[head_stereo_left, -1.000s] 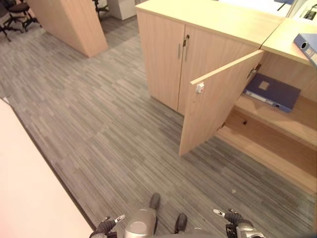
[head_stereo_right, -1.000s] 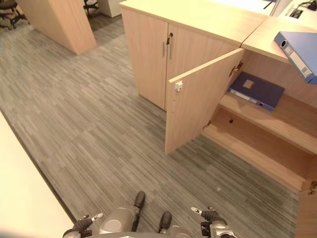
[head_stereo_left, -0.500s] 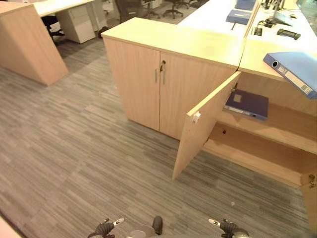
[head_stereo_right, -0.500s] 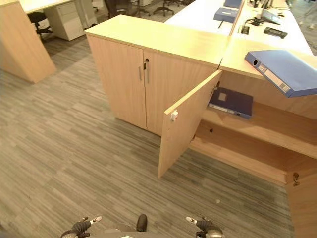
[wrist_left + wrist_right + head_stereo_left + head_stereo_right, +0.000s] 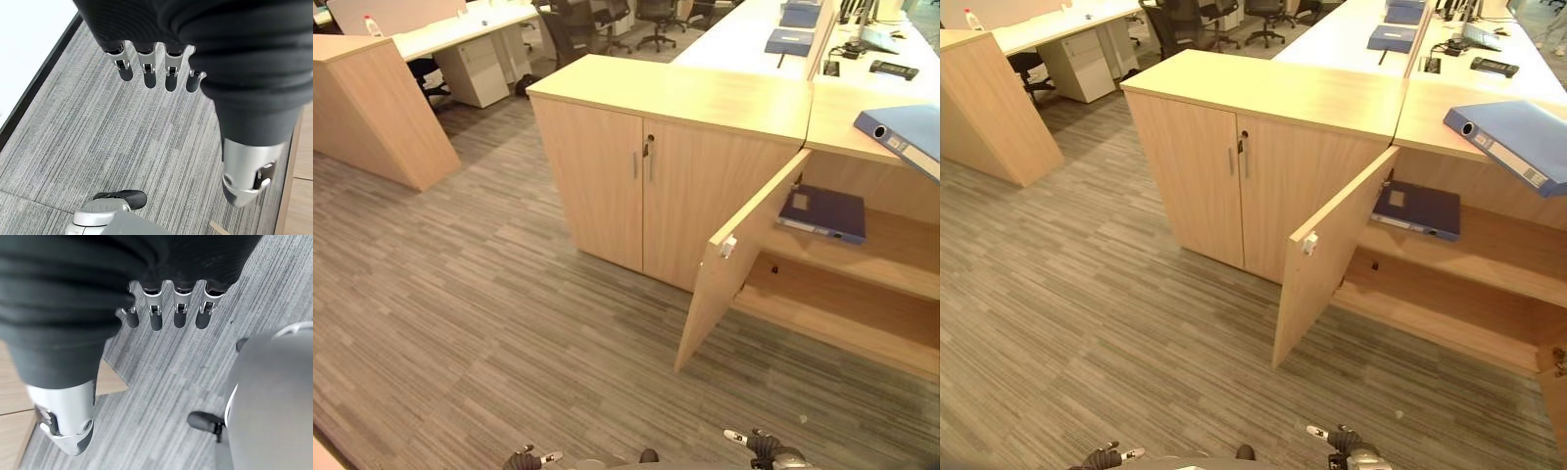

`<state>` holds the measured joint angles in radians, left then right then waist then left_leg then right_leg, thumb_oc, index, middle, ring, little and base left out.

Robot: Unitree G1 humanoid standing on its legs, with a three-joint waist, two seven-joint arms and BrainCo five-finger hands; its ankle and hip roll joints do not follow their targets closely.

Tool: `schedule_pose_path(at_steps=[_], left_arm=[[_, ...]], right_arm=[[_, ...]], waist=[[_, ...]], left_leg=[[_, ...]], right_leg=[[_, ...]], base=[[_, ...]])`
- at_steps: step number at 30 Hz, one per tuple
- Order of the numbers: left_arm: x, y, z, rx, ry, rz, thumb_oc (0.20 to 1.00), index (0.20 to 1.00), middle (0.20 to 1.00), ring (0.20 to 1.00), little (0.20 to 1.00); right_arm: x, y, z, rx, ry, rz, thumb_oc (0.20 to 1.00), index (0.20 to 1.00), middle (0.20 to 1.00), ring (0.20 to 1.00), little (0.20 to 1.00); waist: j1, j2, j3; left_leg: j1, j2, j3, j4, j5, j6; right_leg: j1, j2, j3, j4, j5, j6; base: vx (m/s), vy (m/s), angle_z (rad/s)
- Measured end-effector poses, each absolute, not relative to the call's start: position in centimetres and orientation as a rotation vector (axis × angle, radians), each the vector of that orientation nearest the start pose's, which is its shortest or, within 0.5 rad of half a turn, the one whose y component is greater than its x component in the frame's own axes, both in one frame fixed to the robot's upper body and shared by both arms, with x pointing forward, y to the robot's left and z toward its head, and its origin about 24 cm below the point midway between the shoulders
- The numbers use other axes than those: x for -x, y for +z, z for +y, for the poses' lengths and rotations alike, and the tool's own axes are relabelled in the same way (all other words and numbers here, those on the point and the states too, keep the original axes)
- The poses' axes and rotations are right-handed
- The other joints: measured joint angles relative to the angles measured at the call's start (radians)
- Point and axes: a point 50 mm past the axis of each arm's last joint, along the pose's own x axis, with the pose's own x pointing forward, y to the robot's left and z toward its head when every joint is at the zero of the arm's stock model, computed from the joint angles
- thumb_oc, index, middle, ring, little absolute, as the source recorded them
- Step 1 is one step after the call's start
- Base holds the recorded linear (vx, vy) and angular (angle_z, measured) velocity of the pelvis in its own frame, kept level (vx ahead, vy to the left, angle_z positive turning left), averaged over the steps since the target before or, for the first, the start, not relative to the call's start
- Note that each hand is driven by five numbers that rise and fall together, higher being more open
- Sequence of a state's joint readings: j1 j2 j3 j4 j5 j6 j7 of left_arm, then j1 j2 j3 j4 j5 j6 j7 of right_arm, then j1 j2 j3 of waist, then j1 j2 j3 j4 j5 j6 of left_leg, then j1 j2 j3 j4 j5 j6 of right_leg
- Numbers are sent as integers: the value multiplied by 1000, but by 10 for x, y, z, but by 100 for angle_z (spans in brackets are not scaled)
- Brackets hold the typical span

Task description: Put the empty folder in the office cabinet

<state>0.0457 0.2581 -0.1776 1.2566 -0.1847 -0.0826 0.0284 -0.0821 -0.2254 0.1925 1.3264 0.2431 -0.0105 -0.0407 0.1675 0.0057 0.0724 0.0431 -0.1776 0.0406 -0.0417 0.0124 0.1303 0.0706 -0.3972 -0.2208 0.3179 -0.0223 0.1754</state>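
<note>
Each hand, left hand [image 5: 161,58] and right hand [image 5: 166,308], has silver fingers with dark tips, a silver thumb and a dark ribbed cover.

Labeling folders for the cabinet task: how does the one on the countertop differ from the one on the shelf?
The countertop folder is light blue; the shelf folder is dark blue. The countertop folder lies on top of the cabinet, overhanging its edge; the shelf folder lies inside, behind the open door. Both lie flat, held by neither hand.
</note>
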Motion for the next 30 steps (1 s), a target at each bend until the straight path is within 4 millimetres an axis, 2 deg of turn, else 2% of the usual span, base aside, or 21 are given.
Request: schedule_pose_path(at_steps=[3, 7, 9, 12, 13, 15, 17, 18, 20, 21, 22, 23, 24, 25, 26, 27, 29, 30], left_arm=[[-69, -163, 239, -192, 141, 1221, 1000, 1000, 1000, 1000, 1000], [-59, -164, 242, -191, 159, 1244, 1000, 1000, 1000, 1000, 1000], [-58, -164, 243, -188, 165, 1251, 1000, 1000, 1000, 1000, 1000], [-60, -165, 239, -180, 163, 1249, 1000, 1000, 1000, 1000, 1000], [-65, -164, 242, -164, 190, 1238, 1000, 1000, 1000, 1000, 1000], [-67, -163, 245, -155, 216, 1238, 1000, 1000, 1000, 1000, 1000], [-65, -163, 247, -147, 234, 1238, 1000, 1000, 1000, 1000, 1000], [-65, -163, 249, -150, 241, 1239, 1000, 1000, 1000, 1000, 1000], [-62, -163, 249, -155, 241, 1250, 1000, 1000, 1000, 1000, 1000], [-56, -165, 245, -149, 235, 1266, 1000, 1000, 1000, 1000, 1000], [-52, -166, 244, -147, 236, 1277, 1000, 1000, 1000, 1000, 1000], [-48, -168, 238, -134, 233, 1288, 1000, 1000, 1000, 1000, 1000], [-46, -168, 237, -139, 235, 1293, 1000, 1000, 1000, 1000, 1000], [-47, -167, 239, -159, 219, 1288, 1000, 1000, 1000, 1000, 1000], [-49, -167, 239, -170, 216, 1284, 1000, 1000, 1000, 1000, 1000], [-51, -166, 241, -184, 214, 1280, 1000, 1000, 1000, 1000, 1000], [-55, -165, 244, -197, 210, 1266, 1000, 1000, 1000, 1000, 1000], [-64, -165, 238, -202, 181, 1246, 1000, 1000, 1000, 1000, 1000]], right_arm=[[-102, -161, -233, 154, -173, 1227, 1000, 1000, 1000, 1000, 1000], [-107, -159, -233, 156, -167, 1207, 1000, 1000, 1000, 1000, 1000], [-111, -158, -234, 181, -150, 1194, 1000, 1000, 1000, 1000, 1000], [-119, -156, -233, 185, -143, 1173, 1000, 1000, 1000, 1000, 1000], [-118, -156, -232, 184, -140, 1177, 1000, 1000, 1000, 1000, 1000], [-110, -159, -231, 179, -141, 1198, 1000, 1000, 1000, 1000, 1000], [-106, -160, -229, 174, -140, 1213, 1000, 1000, 1000, 1000, 1000], [-107, -160, -229, 173, -140, 1213, 1000, 1000, 1000, 1000, 1000], [-104, -160, -230, 171, -144, 1219, 1000, 1000, 1000, 1000, 1000], [-110, -158, -233, 184, -145, 1202, 1000, 1000, 1000, 1000, 1000], [-113, -157, -235, 190, -145, 1192, 1000, 1000, 1000, 1000, 1000], [-114, -156, -238, 203, -144, 1190, 1000, 1000, 1000, 1000, 1000], [-118, -155, -239, 210, -141, 1184, 1000, 1000, 1000, 1000, 1000], [-110, -157, -237, 201, -134, 1196, 1000, 1000, 1000, 1000, 1000], [-106, -158, -238, 211, -130, 1206, 1000, 1000, 1000, 1000, 1000], [-106, -158, -238, 216, -129, 1208, 1000, 1000, 1000, 1000, 1000], [-109, -156, -242, 232, -135, 1198, 1000, 1000, 1000, 1000, 1000], [-110, -154, -250, 248, -149, 1196, 1000, 1000, 1000, 1000, 1000]], waist=[[5, -2, 0], [7, 1, -3], [1, -1, 6], [-29, 17, 43], [-53, -1, 72], [-55, -23, 102], [-58, -47, 102], [-55, -63, 103], [-56, -80, 96], [-56, -60, 93], [-53, -43, 92], [-52, -11, 79], [-51, 11, 66], [-58, -24, 46], [-67, -29, 30], [-70, -25, 19], [-74, -42, 27], [-86, -35, 27]], left_leg=[[-1, 5, 3, 5, 5, 3], [6, 23, 34, 3, 1, -7], [13, 49, 41, -12, -17, -5], [19, 98, 36, 4, -19, -8], [29, 106, 27, 14, -30, -25], [48, 105, 15, 16, -42, -45], [55, 108, -4, 29, -56, -64], [66, 120, -25, 30, -65, -81], [89, 134, -55, 23, -73, -120], [98, 182, -73, 33, -81, -137], [102, 211, -70, 35, -83, -161], [101, 260, -74, 37, -99, -169], [89, 293, -66, 50, -114, -179], [74, 297, -74, 62, -132, -179], [76, 342, -80, 70, -147, -180], [77, 364, -84, 63, -146, -181], [85, 359, -108, 60, -130, -206], [70, 362, -100, 82, -63, -211]], right_leg=[[21, 8, -26, -37, 2, 4], [26, 6, -130, -61, 8, 14], [-26, 9, -178, -88, -21, 16], [-121, 58, -169, -189, 3, 37], [-170, 73, -153, -257, 51, 51], [-206, 72, -149, -274, 95, 50], [-226, 76, -135, -266, 104, 53], [-233, 80, -121, -210, 94, 37], [-223, 103, -122, -199, 97, 6], [-208, 145, -133, -207, 98, 3], [-194, 172, -142, -219, 97, 1], [-185, 209, -171, -222, 89, 6], [-208, 220, -172, -116, 66, -60], [-217, 206, -168, -96, 7, -73], [-230, 236, -192, -45, -23, -142], [-228, 259, -200, -49, -34, -157], [-225, 275, -207, -56, -36, -177], [-219, 291, -216, -52, -47, -177]], base=[[47, 26, -3], [52, -55, -28], [60, -210, -42], [133, -199, -9], [192, -223, 22], [206, -231, 35], [242, -280, 53], [244, -289, 63], [203, -248, 53], [242, -336, 23], [163, -235, -1], [270, -452, -11], [157, -326, 7], [183, -432, 23], [73, -214, 24], [83, -318, 8], [84, -350, -1], [32, -181, 19]])
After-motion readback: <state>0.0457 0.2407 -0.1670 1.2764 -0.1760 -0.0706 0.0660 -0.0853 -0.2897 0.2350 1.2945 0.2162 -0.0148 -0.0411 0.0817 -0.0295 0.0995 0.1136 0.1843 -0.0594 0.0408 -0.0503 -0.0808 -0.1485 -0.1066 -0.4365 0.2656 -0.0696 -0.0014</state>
